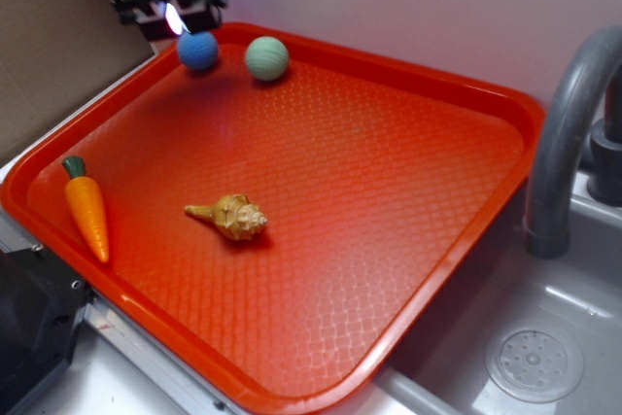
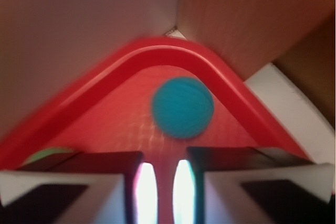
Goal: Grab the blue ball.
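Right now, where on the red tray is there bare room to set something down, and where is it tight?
The red plastic tray is bare across its middle and the side toward the grey faucet, beyond the tan seashell. The far corner is crowded: blue knit ball, pale green ball, gripper overhead. The orange toy carrot lines the left rim.

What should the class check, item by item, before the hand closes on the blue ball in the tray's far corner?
1. Target found: blue ball lies in the far corner of the red tray. Ok.
2. Hand lined up: ball sits just ahead, slightly right of the gap. Ok.
3. Ball between the fingers: not yet. Not ok.
4. Clear of the green ball: the two are apart. Ok.
5. Gap wide enough: looks narrower than the ball. Not ok.
6. Hand height above the tray: cannot tell.
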Controlling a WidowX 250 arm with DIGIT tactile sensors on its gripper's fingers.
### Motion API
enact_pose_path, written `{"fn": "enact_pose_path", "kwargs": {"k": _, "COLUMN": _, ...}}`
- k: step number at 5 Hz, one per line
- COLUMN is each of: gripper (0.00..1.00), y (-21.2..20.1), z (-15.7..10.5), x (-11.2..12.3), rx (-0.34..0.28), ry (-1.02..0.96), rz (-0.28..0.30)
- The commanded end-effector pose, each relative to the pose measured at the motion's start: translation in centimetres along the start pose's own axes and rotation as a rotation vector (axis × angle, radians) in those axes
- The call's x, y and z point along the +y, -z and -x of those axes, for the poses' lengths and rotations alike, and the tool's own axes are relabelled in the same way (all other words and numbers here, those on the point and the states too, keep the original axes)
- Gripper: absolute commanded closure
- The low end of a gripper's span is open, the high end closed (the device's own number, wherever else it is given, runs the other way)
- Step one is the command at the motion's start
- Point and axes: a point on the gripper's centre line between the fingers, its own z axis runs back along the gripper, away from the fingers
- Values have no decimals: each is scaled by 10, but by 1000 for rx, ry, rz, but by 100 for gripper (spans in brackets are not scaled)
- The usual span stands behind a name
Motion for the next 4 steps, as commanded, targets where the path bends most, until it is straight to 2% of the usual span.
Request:
{"fn": "enact_pose_path", "kwargs": {"k": 1, "gripper": 100, "y": -119, "z": 44, "x": -4, "rx": 290, "ry": 271, "rz": -27}}
{"fn": "enact_pose_path", "kwargs": {"k": 2, "gripper": 100, "y": -131, "z": 71, "x": -21, "rx": 237, "ry": 421, "rz": -41}}
{"fn": "enact_pose_path", "kwargs": {"k": 3, "gripper": 100, "y": -121, "z": 57, "x": -15, "rx": 191, "ry": 337, "rz": -10}}
{"fn": "enact_pose_path", "kwargs": {"k": 4, "gripper": 0, "y": -106, "z": 41, "x": -8, "rx": 104, "ry": 254, "rz": 6}}
